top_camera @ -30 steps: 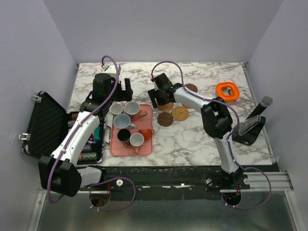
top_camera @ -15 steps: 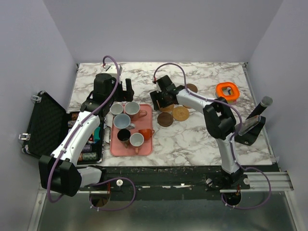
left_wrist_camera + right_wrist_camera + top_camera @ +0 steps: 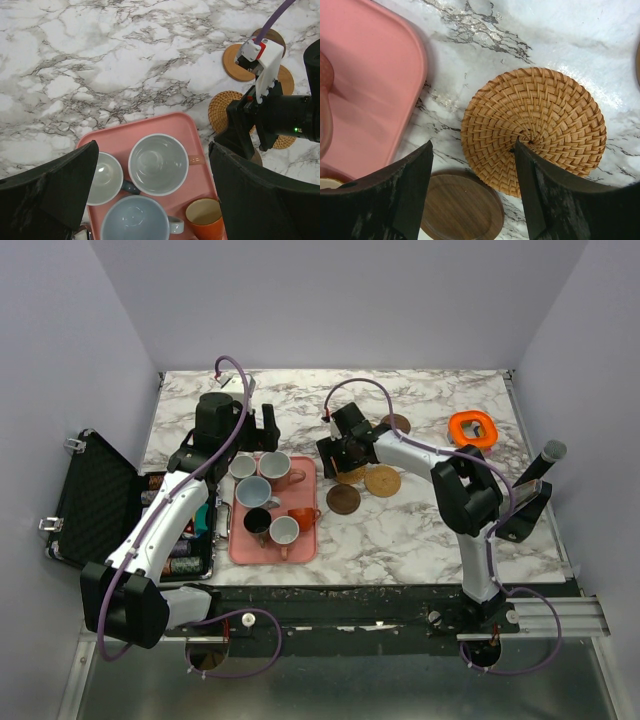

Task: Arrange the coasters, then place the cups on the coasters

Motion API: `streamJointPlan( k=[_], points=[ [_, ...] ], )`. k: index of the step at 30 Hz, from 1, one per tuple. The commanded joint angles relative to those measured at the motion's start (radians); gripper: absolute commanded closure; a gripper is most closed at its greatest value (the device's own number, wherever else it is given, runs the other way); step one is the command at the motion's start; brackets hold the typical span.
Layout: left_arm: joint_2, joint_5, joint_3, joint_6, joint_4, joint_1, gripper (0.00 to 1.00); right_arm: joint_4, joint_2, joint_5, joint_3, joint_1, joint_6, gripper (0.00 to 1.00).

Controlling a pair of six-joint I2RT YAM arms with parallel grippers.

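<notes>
Several cups stand on the pink tray [image 3: 303, 540]: pink [image 3: 274, 467], pale blue [image 3: 255, 491], grey-white [image 3: 242, 467], black [image 3: 257, 521] and orange [image 3: 303, 518]. My left gripper [image 3: 153, 150] hangs open above the pink cup [image 3: 158, 163], touching nothing. My right gripper [image 3: 472, 145] is open and low over the coasters. Its right finger lies over the middle of a woven coaster [image 3: 535, 115], and its left finger is over bare marble. A dark wooden coaster [image 3: 462, 207] sits just below the jaws. A light coaster [image 3: 382, 480] and another dark coaster [image 3: 396, 424] lie to the right.
An orange ring-shaped object [image 3: 471, 428] sits at the far right of the marble table [image 3: 420, 530]. An open black case [image 3: 95, 495] with spools lies off the table's left edge. A black stand [image 3: 525, 502] is at the right edge.
My right gripper has moved a little nearer, over the woven coaster, and narrowed slightly. The dark coaster beside it now lies slightly nearer. The left arm has not moved.
</notes>
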Motion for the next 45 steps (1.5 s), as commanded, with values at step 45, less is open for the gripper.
streamJointPlan(
  k=[45],
  points=[
    [-0.006, -0.007, 0.001, -0.011, -0.012, -0.027, 0.01, -0.146, -0.293, 0.292, -0.394, -0.054, 0.207, 0.22]
  ],
)
